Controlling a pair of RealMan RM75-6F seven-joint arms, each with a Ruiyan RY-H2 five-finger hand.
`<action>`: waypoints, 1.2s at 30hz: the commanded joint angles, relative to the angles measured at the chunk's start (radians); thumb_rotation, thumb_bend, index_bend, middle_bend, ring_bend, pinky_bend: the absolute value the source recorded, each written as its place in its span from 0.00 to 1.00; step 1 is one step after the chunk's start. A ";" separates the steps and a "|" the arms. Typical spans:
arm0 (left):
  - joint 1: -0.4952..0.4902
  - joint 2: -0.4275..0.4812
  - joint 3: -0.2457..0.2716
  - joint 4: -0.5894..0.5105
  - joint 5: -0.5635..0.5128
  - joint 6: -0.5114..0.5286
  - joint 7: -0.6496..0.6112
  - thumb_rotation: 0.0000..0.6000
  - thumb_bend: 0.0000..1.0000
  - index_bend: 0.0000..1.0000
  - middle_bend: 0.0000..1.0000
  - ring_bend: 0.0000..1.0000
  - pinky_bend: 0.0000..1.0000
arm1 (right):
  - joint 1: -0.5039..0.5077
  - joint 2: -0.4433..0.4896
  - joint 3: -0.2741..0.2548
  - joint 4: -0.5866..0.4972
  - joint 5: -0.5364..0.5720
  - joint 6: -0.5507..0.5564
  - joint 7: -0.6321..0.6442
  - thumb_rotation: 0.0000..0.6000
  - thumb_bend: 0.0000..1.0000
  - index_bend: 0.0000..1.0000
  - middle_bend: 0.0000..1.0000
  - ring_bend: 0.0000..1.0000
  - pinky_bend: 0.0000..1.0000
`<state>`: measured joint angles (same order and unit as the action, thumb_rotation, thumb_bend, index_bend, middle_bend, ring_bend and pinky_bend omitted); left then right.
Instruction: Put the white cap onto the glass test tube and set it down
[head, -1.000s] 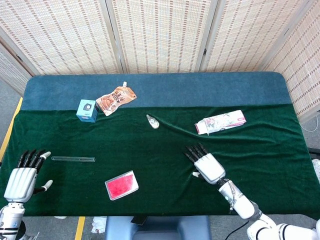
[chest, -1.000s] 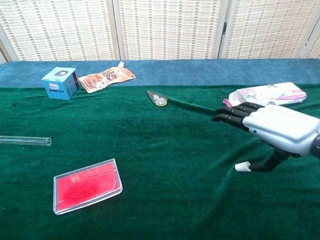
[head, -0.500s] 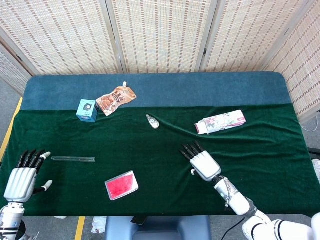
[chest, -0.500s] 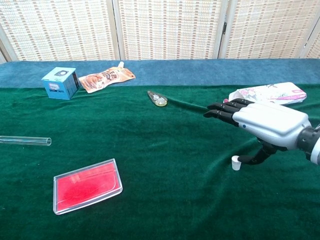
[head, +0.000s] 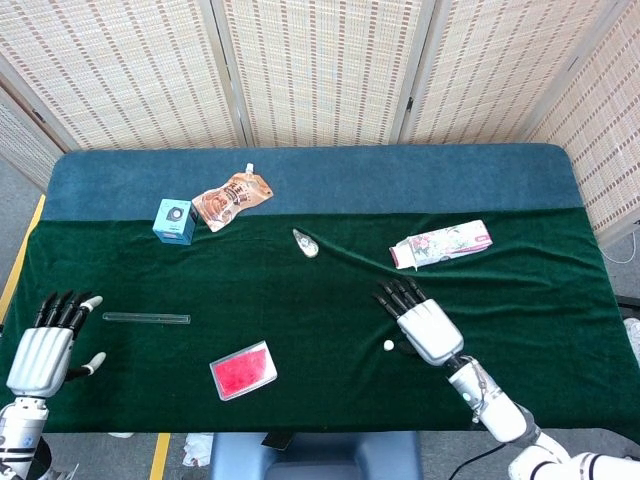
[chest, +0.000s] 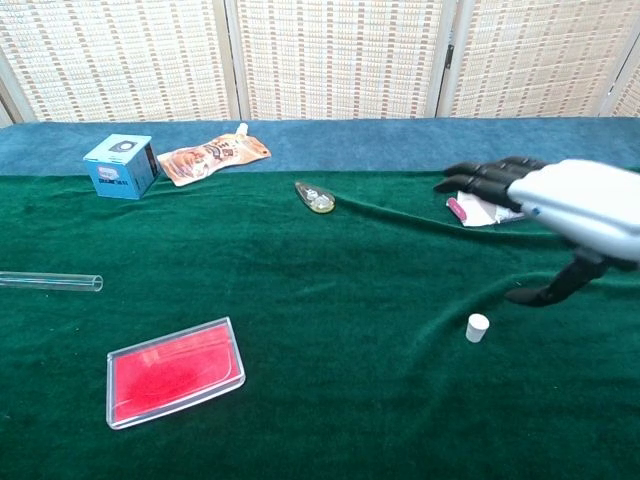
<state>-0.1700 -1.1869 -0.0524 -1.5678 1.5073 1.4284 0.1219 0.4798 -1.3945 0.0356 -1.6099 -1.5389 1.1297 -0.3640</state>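
Note:
A small white cap (head: 388, 346) (chest: 477, 327) stands alone on the green cloth, just left of my right hand (head: 424, 325) (chest: 560, 215). That hand hovers over the cloth with its fingers spread and holds nothing. The glass test tube (head: 146, 318) (chest: 50, 282) lies flat at the left side of the cloth. My left hand (head: 46, 351) is near the table's front left corner, fingers spread and empty, a short way left of the tube; the chest view does not show it.
A red-filled clear case (head: 243, 369) lies near the front edge. Further back are a blue box (head: 174, 220), an orange pouch (head: 230, 197), a small clear teardrop item (head: 305, 242) and a white floral packet (head: 440, 244). A cloth ridge runs toward the packet.
My right hand has lifted and drawn back to the right, leaving the white cap standing free on the cloth. The left hand rose slightly.

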 joint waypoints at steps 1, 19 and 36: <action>-0.031 0.005 -0.009 0.000 0.009 -0.035 -0.011 1.00 0.23 0.23 0.15 0.12 0.00 | -0.022 0.071 0.006 -0.054 -0.002 0.042 0.004 1.00 0.26 0.00 0.02 0.05 0.00; -0.253 -0.089 -0.066 0.118 -0.196 -0.405 0.119 1.00 0.32 0.45 0.70 0.63 0.64 | -0.076 0.175 0.006 -0.091 0.004 0.111 0.032 1.00 0.26 0.00 0.06 0.09 0.00; -0.298 -0.220 -0.063 0.252 -0.330 -0.469 0.178 1.00 0.30 0.47 0.87 0.78 0.79 | -0.077 0.157 0.001 -0.047 0.007 0.090 0.077 1.00 0.26 0.00 0.06 0.10 0.00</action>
<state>-0.4655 -1.4021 -0.1149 -1.3215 1.1829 0.9632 0.2987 0.4031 -1.2368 0.0367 -1.6581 -1.5327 1.2208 -0.2885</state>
